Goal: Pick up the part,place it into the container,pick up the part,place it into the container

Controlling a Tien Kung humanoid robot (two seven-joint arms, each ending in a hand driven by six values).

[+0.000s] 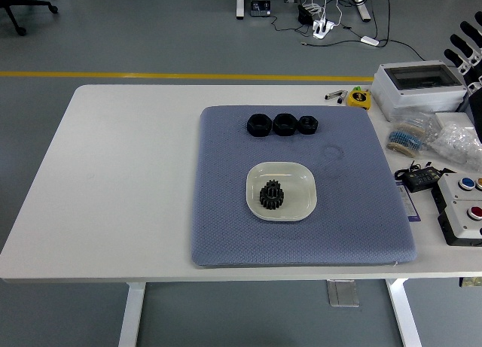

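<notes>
Gear-shaped black part [271, 195] sits upright inside the shallow white square dish with rounded corners [302, 184], a little left of the dish's middle. The dish rests on a large blue-grey textured foam mat [226, 211] that covers the right-centre of the white rectangular table [113, 181]. Along the mat's far edge stand three more black parts in a row, close beside one another: a hexagonal ring-like piece on the left [258, 124], a similar piece in the middle [284, 123], and a smaller round one on the right [308, 123]. All three lie well apart from the dish.

At the picture's right edge, the black fingers of the right hand [471, 50] show, with their white knuckle parts and some of the black hand behind them, raised above the table's far right corner. They look spread apart and seem to hold nothing, though most of the hand is cut off by the frame, so this is hard to confirm. The left arm does not appear.

Clutter fills the table's right side beyond the mat: a pale grey plastic box with a clear lid [419, 85], a small yellow tape measure [359, 98] just beside it, clear plastic bags of small items [429, 136], a black adapter with its cable [423, 177], and a white control box with coloured buttons [463, 204] at the near right.
</notes>
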